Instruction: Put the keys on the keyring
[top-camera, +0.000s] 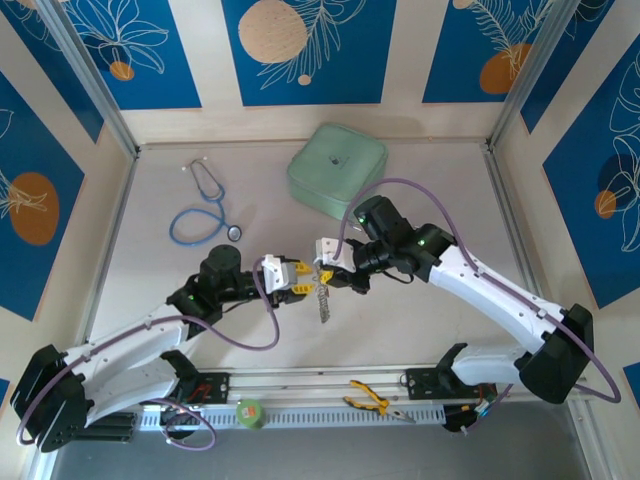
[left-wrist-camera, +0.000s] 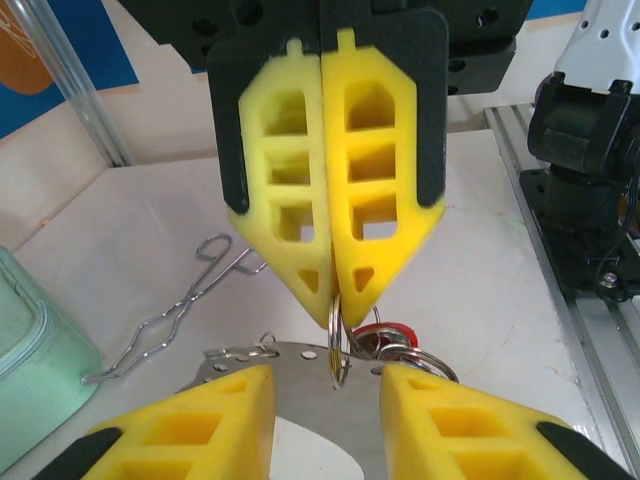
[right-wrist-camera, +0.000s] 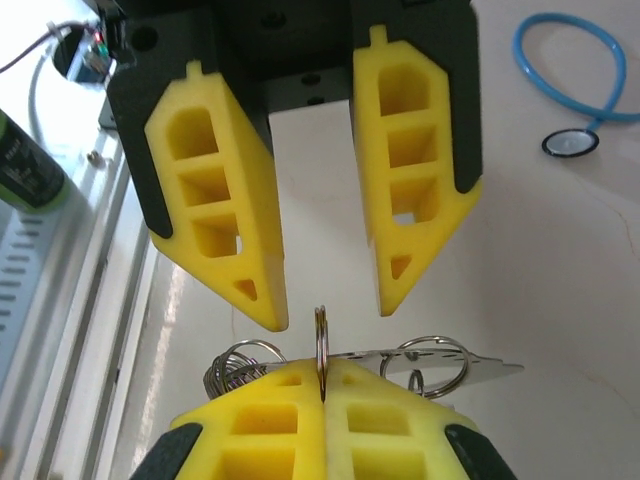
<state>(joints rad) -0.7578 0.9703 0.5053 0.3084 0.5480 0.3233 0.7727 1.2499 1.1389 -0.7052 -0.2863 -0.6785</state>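
Notes keyring (right-wrist-camera: 320, 342) pinched edge-on between the pressed-together fingertips of the right gripper (right-wrist-camera: 322, 380), over the middle of the table (top-camera: 420, 320); lifted clear of the surface. Records keys (top-camera: 322, 303) bunched just below and behind the ring, with a red tag (left-wrist-camera: 392, 329) among further small rings (right-wrist-camera: 435, 362) and a flat silver plate with small holes (left-wrist-camera: 300, 365) lying against the bunch. Finds left gripper (left-wrist-camera: 328, 382) facing the right one tip to tip, fingers spread, one on each side of the keyring and apart from it, holding nothing. Lists farther out: metal tongs on the table, a pale green case (top-camera: 338, 168) at the far side, a blue stethoscope (top-camera: 205, 210) far left, yellow-handled pliers (top-camera: 372, 402) and a dark bottle with a green end at the near rail.
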